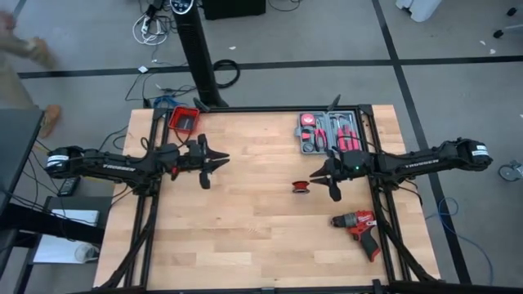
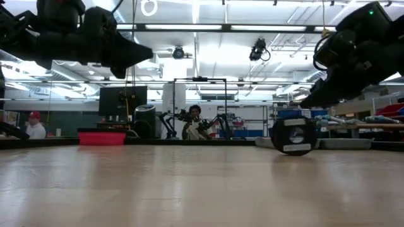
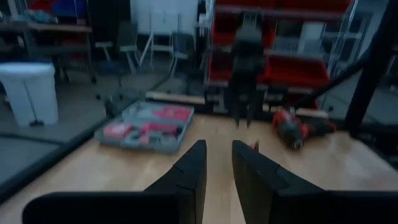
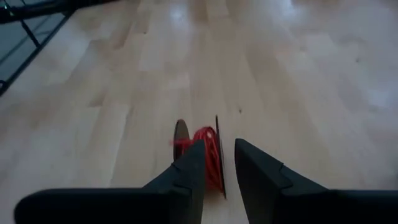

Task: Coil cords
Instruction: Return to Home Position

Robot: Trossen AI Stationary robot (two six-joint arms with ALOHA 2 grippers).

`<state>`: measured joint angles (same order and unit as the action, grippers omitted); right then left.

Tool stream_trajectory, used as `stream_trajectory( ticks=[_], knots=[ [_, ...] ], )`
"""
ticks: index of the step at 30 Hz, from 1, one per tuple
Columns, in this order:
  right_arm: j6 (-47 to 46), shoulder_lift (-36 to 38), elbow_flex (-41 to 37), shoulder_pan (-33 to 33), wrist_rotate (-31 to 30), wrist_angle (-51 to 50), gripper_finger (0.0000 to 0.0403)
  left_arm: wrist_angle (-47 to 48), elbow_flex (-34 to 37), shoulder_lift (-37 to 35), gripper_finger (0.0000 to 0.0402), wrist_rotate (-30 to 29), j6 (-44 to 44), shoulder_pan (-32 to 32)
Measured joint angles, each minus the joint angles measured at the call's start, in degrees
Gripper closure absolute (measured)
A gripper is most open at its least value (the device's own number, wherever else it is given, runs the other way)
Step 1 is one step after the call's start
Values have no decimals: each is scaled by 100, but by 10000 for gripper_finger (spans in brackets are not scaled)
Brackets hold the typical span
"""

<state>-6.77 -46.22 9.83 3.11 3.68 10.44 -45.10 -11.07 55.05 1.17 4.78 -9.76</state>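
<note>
One wound cord (image 1: 301, 187), nothing gripped
Right gripper (image 4: 219, 144) hangs released over it, winding apparently done; left gripper (image 3: 217, 152) waits unclenched, well apart.

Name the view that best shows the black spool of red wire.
Right wrist view: the spool shows red windings between black flanges. High view: tiny red-black blob; low: one flange face; left wrist: barely visible.

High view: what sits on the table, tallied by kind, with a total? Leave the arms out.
Spool wound with red wire: 1
Red-and-black drill: 1
Grey tool case: 1
Red bin: 1
Total: 4
</note>
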Motion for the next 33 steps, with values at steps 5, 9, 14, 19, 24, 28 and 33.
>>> stream_trajectory(
  ticks=[5, 9, 14, 19, 24, 28, 33],
  knots=[
    [-268, -148, -184, 0, -22, -138, 317, -443, 2, -2, 321, -1, 0, 0],
    [-266, -434, -204, -2, -23, -43, 316, -439, 2, -2, 321, -2, 0, 0],
    [-218, -777, -204, -2, -22, 700, 318, -461, 2, -2, 321, -2, 0, 0],
    [-207, -1112, -150, 0, -22, 1205, 318, -481, 2, -2, 321, -2, 0, 0],
    [-68, -1320, 157, -2, 111, 1308, 316, -482, 2, -2, 321, -2, 1, 0],
    [100, -1320, 284, -2, 184, 1318, 316, -478, 2, -2, 321, -4, 0, 0],
    [326, -1313, 292, -2, 197, 1440, 316, -482, 2, -2, 321, -4, 1, 0]
  ],
)
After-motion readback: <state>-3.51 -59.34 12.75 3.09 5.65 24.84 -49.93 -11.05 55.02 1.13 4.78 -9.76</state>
